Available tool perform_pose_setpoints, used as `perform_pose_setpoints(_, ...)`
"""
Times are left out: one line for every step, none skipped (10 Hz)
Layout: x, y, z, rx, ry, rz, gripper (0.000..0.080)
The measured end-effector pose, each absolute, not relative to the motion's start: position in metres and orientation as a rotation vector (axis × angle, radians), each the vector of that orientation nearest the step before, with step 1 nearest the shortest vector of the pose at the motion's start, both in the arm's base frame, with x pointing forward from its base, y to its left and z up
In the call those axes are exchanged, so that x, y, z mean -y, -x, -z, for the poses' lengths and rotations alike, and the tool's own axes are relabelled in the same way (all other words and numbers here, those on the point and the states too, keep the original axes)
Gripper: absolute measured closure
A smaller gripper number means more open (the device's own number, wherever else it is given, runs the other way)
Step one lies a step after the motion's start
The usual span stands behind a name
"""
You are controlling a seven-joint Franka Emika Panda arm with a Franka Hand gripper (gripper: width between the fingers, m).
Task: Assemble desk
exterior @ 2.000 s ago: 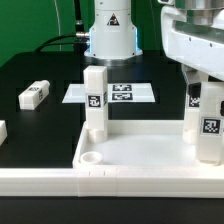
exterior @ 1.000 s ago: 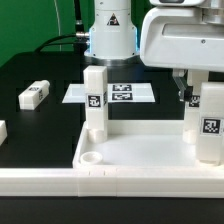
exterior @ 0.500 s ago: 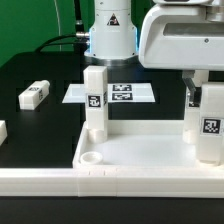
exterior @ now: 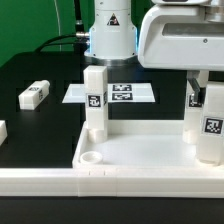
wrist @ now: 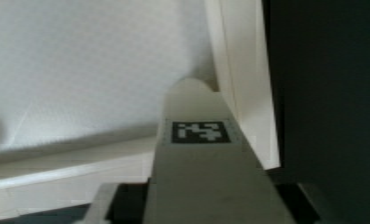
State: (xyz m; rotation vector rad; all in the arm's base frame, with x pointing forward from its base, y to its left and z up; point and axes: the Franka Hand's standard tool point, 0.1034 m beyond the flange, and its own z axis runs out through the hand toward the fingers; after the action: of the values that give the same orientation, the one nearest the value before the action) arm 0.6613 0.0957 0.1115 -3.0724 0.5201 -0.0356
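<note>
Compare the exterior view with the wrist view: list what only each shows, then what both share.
Exterior only: another upright leg at the exterior view's left, a loose leg lying on the black table, and the marker board. Wrist only: a close look down the length of one tagged leg. Both: that leg, at the exterior view's right, and the white tabletop.

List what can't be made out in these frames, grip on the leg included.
- Grip: in the wrist view the gripper straddles the leg, but its fingers are cropped by the frame edge and blurred, so contact is unclear.
- Second finger: the exterior view shows only one finger. The other is hidden by the leg or off frame.
- Socket under that leg: hidden by the leg itself in both views.
- White piece: cropped by the exterior view's left edge, so it can't be identified.
</note>
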Motion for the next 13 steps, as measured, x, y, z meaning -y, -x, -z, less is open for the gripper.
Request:
perform_pose_setpoints(-0.0933,-0.6618,-0.1112,-0.745,3.000,0.029,0.0512)
perform_pose_setpoints(-0.0920,-0.6622,-0.1110,-0.885,2.947,0.024,0.0511)
perform_pose_setpoints(-0.0913,-0.6625,-0.1109,-1.069,2.876,0.018,0.0511)
perform_pose_setpoints(-0.0910,-0.6626,-0.1109,-1.201,2.820,0.015,0.0511)
perform_pose_setpoints(-0.0911,-0.6628,-0.1108,-1.294,2.777,0.011,0.0511)
perform_pose_setpoints(-0.0911,-0.6632,-0.1107,-1.454,2.697,0.005,0.0511)
perform_pose_setpoints(-0.0912,-0.6635,-0.1107,-1.569,2.633,-0.004,0.0511)
perform_pose_setpoints(-0.0912,-0.6640,-0.1107,-1.702,2.549,-0.014,0.0511)
perform_pose_setpoints(-0.0915,-0.6641,-0.1105,-1.794,2.481,-0.020,0.0511)
perform_pose_setpoints(-0.0917,-0.6641,-0.1105,-1.858,2.432,-0.024,0.0511)
perform_pose_setpoints(-0.0918,-0.6642,-0.1106,-1.940,2.367,-0.029,0.0511)
perform_pose_setpoints(-0.0925,-0.6641,-0.1105,-2.037,2.285,-0.034,0.0509)
perform_pose_setpoints(-0.0929,-0.6642,-0.1105,-2.104,2.224,-0.037,0.0509)
